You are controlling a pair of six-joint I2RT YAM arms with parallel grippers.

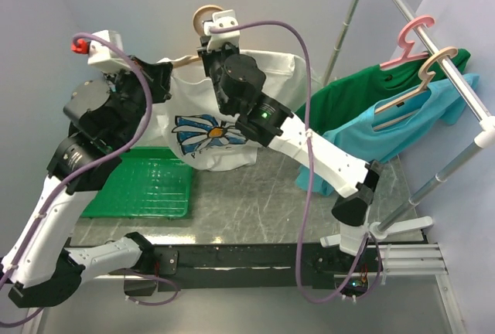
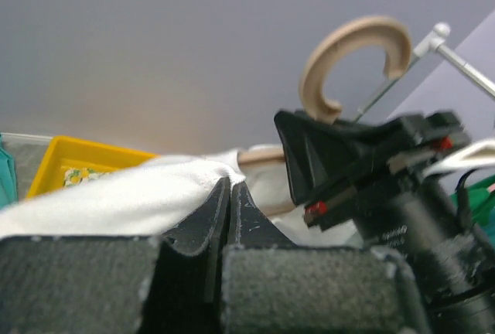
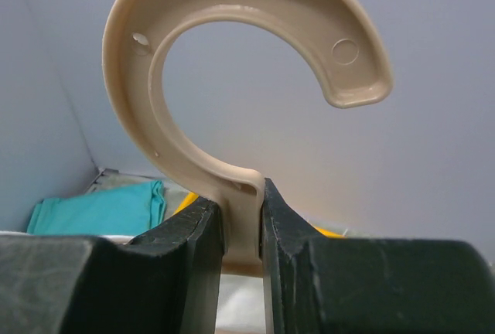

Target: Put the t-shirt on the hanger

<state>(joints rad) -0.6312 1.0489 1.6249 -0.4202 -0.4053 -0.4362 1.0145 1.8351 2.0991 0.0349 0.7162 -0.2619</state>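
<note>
Pale grey walls (image 1: 116, 1) close in a marbled table (image 1: 255, 187). A green basket stands on its left part, and a clothes rail (image 1: 433, 48) on the right carries a pink hanger (image 1: 414, 40), a green shirt (image 1: 348, 90) and a blue shirt (image 1: 371, 141).

Your t-shirt (image 1: 203, 134) is up in the air above the middle of the table, daisy print facing the overhead camera. It hangs from the tan hanger (image 1: 203, 15), whose hook pokes out above both wrists.

Expect the shirt to be light, limp and stretchy. It will sag and slide wherever you don't support it, so hold it by a fold at the shoulder seam or collar, not by loose cloth. The hanger looks thin, stiff and smooth, so it can probably twist in a grip. The flat stem just under the hook is the sound place to hold it.

That is where your right gripper (image 3: 241, 210) has it. The fingers (image 3: 186, 233) stand partly apart, with the stem clamped between the pads and the hook rising free above.

Your left gripper (image 2: 230, 202) is pressed fully together. Its fingers (image 2: 201, 226) pinch a ridge of white cloth just beside the hanger's arm, near the collar. From these views you can't tell whether the far shoulder is seated.
</note>
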